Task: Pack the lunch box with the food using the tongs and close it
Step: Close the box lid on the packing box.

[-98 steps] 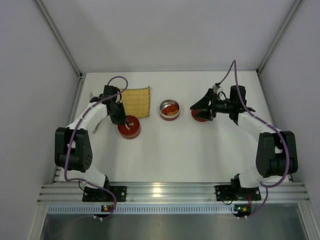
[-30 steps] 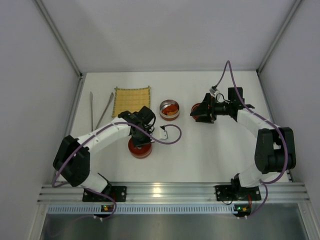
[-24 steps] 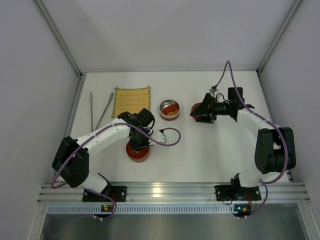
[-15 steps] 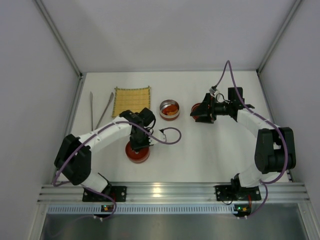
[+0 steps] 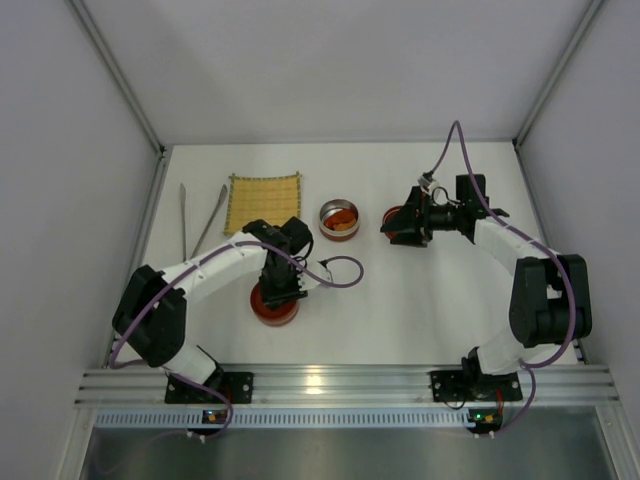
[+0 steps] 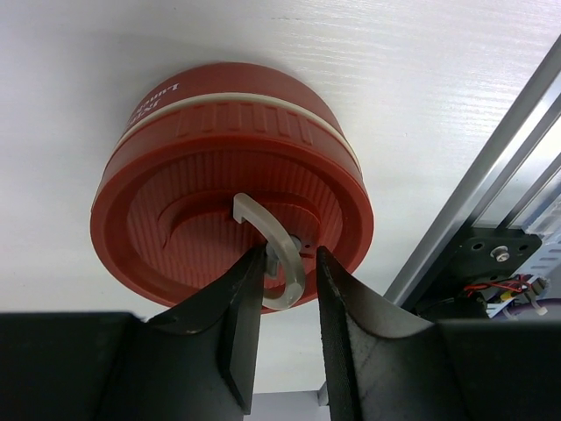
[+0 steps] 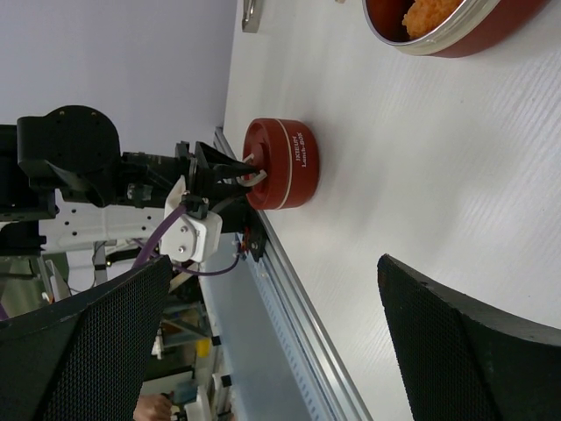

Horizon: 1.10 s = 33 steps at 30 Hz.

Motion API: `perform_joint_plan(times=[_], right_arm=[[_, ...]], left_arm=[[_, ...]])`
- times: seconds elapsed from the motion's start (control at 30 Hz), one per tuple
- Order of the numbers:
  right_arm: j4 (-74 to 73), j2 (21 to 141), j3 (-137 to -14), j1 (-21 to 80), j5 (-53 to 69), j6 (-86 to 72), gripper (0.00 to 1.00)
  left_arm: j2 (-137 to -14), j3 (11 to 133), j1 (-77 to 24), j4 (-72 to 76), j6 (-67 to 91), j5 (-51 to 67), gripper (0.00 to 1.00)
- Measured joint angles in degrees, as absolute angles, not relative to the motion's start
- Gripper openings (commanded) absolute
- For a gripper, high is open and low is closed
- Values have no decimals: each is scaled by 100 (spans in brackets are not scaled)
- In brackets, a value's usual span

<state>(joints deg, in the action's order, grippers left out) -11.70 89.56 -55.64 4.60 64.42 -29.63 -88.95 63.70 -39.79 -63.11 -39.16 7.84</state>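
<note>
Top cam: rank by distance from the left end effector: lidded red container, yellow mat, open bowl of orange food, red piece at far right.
From the left end effector:
1. Lidded red container, directly beneath it, near the front.
2. Yellow mat, back left, and open bowl, back right of it: too close to call.
3. Red piece, far right.

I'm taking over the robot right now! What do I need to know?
Left gripper: jaws slightly parted around the lid handle of the closed red lunch box.
Right gripper: wide open, holding nothing, over a mostly hidden red piece.
Tongs lie unheld left of the yellow mat.
Steel-lined bowl holds orange food, no lid.
Done: one box lidded. Left: probably lid that bowl.
</note>
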Motion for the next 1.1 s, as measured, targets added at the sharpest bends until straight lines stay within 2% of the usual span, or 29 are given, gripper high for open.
perform_joint_plan(times=[0.63,1.1], right_arm=[[-1170,8956,-5564,460,6541,-2965,99],[-1219,8956,-5575,458,6604,-2888,99]], left_arm=[[-8687,6558,-3898,-5907,-3992,226,37],[-8936,6801,-3448,-5704,-4156,255,39]])
